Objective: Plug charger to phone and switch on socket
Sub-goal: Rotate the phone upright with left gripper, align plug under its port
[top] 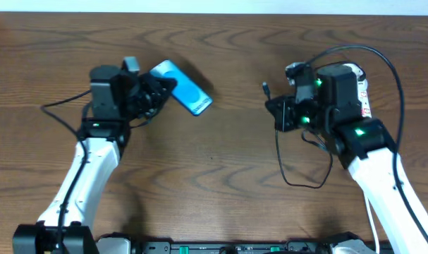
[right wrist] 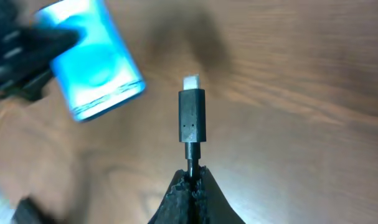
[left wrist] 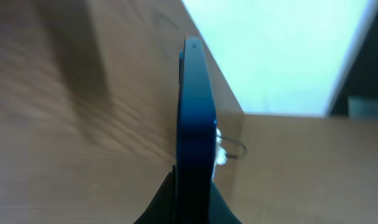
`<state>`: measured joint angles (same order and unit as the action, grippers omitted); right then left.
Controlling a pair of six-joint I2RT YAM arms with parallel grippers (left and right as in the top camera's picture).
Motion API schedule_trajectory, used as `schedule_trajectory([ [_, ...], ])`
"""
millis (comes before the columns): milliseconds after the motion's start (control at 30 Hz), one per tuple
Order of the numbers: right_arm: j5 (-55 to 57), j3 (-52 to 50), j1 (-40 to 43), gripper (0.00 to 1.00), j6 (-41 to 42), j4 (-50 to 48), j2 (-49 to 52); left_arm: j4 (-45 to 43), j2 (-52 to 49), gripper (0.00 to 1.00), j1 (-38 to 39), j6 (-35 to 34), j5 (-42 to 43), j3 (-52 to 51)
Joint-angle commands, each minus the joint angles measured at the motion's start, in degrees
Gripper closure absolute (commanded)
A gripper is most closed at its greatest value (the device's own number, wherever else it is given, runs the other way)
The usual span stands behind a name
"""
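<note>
**Phone and charger held ready for mating**

Above the table, the socket is largely hidden behind the right arm (its switch cannot be read). The phone is clamped edge-on by the left gripper, free end offered rightward. The charger is pinched just behind its connector by the right gripper, aimed phoneward, well apart. The bare plug tip is shown best by the right wrist view.
</note>
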<state>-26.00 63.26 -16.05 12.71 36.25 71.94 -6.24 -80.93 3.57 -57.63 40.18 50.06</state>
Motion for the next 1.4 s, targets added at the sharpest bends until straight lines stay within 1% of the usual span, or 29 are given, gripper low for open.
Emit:
schedule_trajectory([
  [0, -6.1, -0.3, -2.9, 0.99, -3.2, 1.8, -1.0, -4.6, -3.3, 0.93, 3.6, -1.9, 3.8, 0.7],
  [100, -6.0, -0.7, -7.9, 0.99, -6.6, 1.8, -0.9, -5.5, -6.5, 0.92, 3.6, -1.8, 8.2, 0.7],
  [233, -1.7, -0.9, -12.1, 0.99, -6.8, 1.7, -0.8, -6.9, -7.6, 0.93, 0.6, -3.5, 11.0, 0.7],
  [300, 0.0, -1.3, -13.5, 0.99, -6.6, 1.4, -0.7, -10.8, -7.6, 0.92, -0.4, -5.0, 13.2, 0.7],
  [367, 0.0, -2.4, -15.5, 0.99, -4.9, -0.4, -0.4, -18.6, -7.6, 0.93, -1.0, -7.6, 16.3, 0.7],
  [433, 0.2, -3.4, -16.5, 0.99, -3.1, -3.7, -0.3, -23.2, -7.6, 0.93, -1.0, -10.3, 17.6, 0.7],
  [567, 0.4, -4.6, -16.6, 0.99, 0.4, -7.8, 0.2, -23.8, -7.6, 0.93, -1.0, -11.8, 18.4, 0.7],
  [700, 2.1, -4.6, -16.5, 0.99, 2.6, -10.0, 1.6, -27.9, -7.6, 0.93, -1.0, -14.3, 22.3, 0.7],
  [800, 2.0, -4.6, -16.5, 0.99, 3.1, -10.3, 1.6, -31.9, -7.6, 0.93, -1.0, -14.7, 26.2, 0.7],
  [933, 1.6, -4.6, -16.5, 0.99, 3.1, -10.1, 1.6, -32.5, -7.6, 0.93, -1.0, -14.7, 29.2, 0.7],
  [1033, 1.6, -4.6, -16.5, 0.99, 3.1, -10.1, 1.6, -33.3, -7.6, 0.92, -1.0, -14.4, 29.9, 0.7],
  [1233, 1.6, -4.6, -16.5, 0.99, 2.6, -6.0, -0.2, -33.4, -7.6, 0.93, -2.5, -14.0, 29.9, 0.7],
  [1300, 1.7, -4.6, -16.0, 0.99, 1.7, -3.0, -4.3, -33.4, -7.7, 0.93, -2.9, -13.8, 29.9, 0.7],
  [1367, 4.6, -4.6, -15.0, 0.99, 1.4, 0.5, -9.7, -33.4, -7.7, 0.93, -2.9, -12.9, 29.9, 0.7],
])
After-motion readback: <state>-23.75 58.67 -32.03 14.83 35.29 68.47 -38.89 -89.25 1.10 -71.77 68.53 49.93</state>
